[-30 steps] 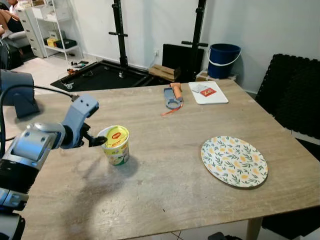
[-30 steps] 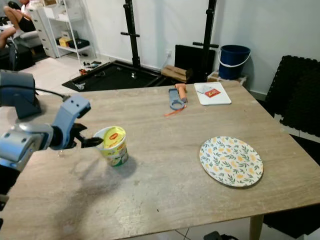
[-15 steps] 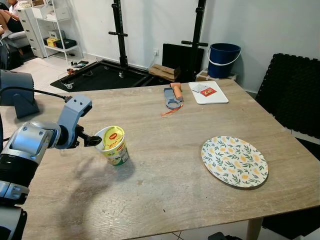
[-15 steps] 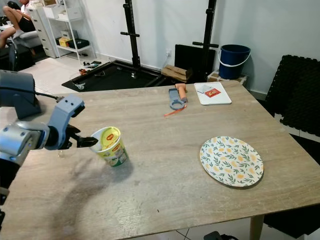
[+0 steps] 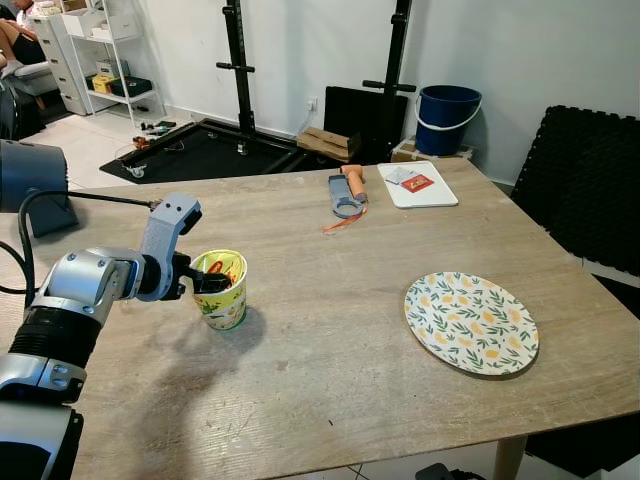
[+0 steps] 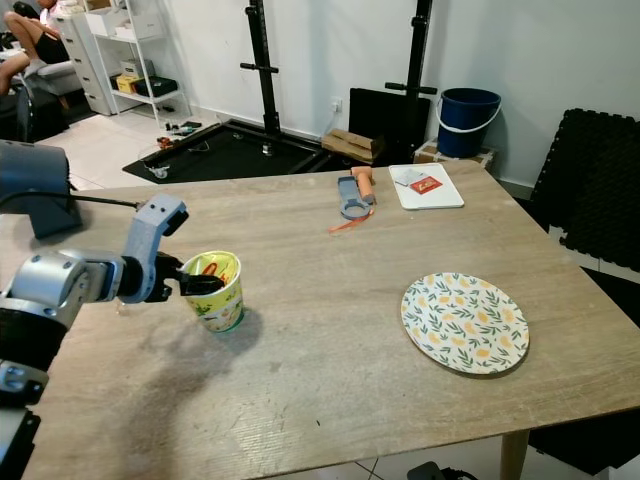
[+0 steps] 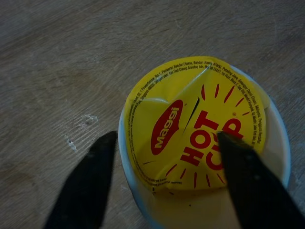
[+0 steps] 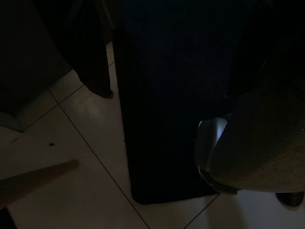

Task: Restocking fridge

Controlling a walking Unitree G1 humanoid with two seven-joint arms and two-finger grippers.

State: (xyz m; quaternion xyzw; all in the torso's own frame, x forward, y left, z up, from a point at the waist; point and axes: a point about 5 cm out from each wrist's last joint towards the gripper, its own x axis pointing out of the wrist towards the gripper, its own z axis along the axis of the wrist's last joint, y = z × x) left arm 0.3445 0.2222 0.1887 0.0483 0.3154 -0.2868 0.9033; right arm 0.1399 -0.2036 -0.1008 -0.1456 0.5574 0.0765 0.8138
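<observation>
Since a second ago, left gripper (image 5: 208,283) has closed in: fingers (image 7: 81,186) apart, straddling upright yellow-lidded white noodle cup (image 5: 221,289) on wooden table (image 5: 330,350), left of floral plate (image 5: 471,322).

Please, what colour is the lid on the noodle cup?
Yellow with red lettering, on the noodle cup's lid; it shows best in the left wrist view.

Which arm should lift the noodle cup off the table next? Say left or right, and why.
Left. The left gripper is already at the noodle cup, its open fingers straddling the rim, one outside the wall and one over the yellow lid. The right arm hangs idle below the table, by the floor.
</observation>
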